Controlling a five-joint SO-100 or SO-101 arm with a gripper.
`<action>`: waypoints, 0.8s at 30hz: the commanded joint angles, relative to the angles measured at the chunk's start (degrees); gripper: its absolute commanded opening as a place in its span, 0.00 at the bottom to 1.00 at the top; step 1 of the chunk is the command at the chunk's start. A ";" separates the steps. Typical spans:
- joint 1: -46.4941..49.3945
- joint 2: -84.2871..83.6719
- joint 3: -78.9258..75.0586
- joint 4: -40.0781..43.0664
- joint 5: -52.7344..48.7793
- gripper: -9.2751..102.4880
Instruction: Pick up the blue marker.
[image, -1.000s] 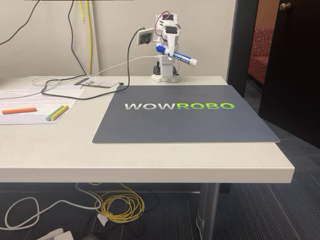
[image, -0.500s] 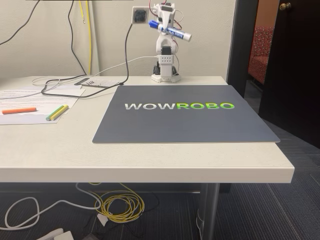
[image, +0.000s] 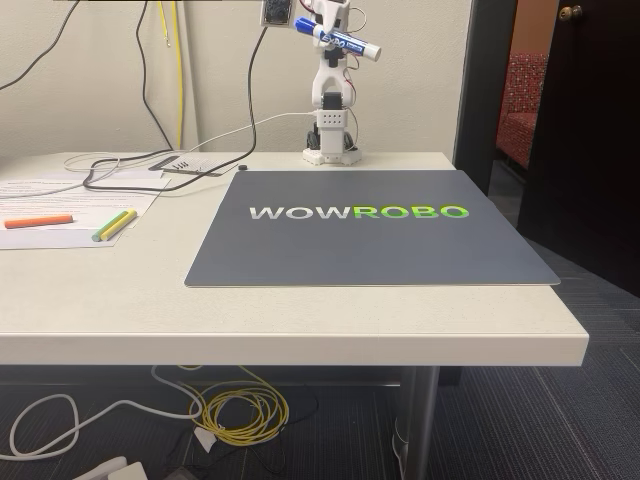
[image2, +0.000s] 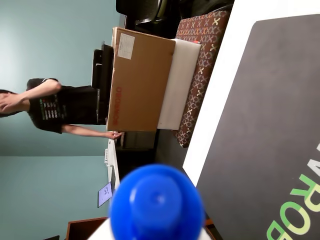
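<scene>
The blue marker (image: 350, 43), white barrel with a blue label and blue cap, is held high above the back of the table, tilted down to the right in the fixed view. My gripper (image: 322, 24) is shut on it near its left end, at the top of the raised white arm (image: 330, 95). In the wrist view the marker's round blue cap (image2: 156, 205) bulges up close at the bottom centre, pointing at the camera.
A dark WOWROBO mat (image: 370, 240) covers the table's middle and right. An orange pen (image: 38, 220) and yellow and green pens (image: 115, 225) lie on papers at the left, with cables behind. The wrist view shows a person (image2: 50, 107) and a cardboard box (image2: 140, 82).
The arm has risen with the marker in its grip, from just above the base to near the top of the fixed view. Everything on the table is unmoved.
</scene>
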 joint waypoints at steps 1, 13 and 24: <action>0.35 1.23 -2.55 0.44 -0.53 0.14; 0.53 0.44 -2.37 0.26 -0.09 0.14; 0.53 0.35 -2.20 -0.18 -0.09 0.14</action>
